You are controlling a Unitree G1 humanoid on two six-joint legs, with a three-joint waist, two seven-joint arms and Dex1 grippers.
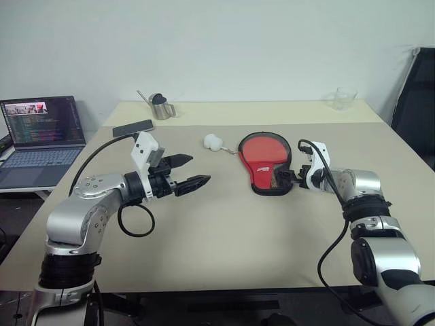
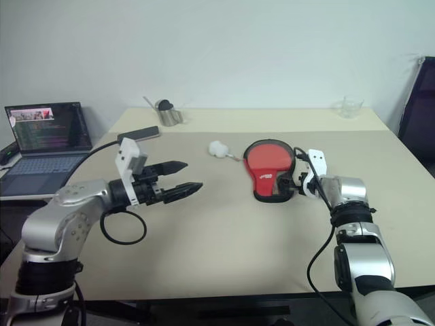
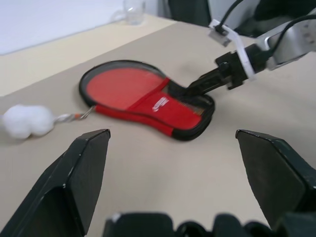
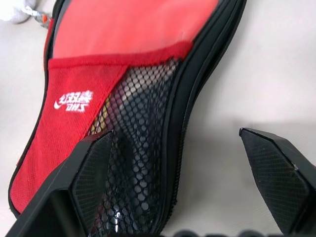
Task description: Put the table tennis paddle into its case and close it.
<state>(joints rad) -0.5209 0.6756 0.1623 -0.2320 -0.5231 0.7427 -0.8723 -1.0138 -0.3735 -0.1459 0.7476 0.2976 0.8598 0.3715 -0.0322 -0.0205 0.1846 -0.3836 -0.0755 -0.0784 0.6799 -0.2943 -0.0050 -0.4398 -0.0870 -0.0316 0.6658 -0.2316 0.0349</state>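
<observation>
The case (image 1: 261,171) lies flat on the table's middle right, red side up with its white logo and black mesh pocket (image 4: 140,148). The table tennis paddle (image 1: 266,149) sits inside it, its smooth red face showing in the round part; something pale shows through the mesh. A white fluffy ball (image 1: 213,142) hangs on a small chain from the case's left edge. My right gripper (image 1: 289,175) is open at the case's narrow end, one finger (image 4: 94,177) over the mesh, the other beside it over the table. My left gripper (image 1: 198,170) hangs open above the table, well left of the case.
On the beige table (image 1: 224,231) the far side holds a black phone (image 1: 132,128), a metal cup (image 1: 162,107) and a clear glass (image 1: 344,98). An open laptop (image 1: 41,136) stands on a low surface at the left. A black chair (image 1: 418,102) is at the far right.
</observation>
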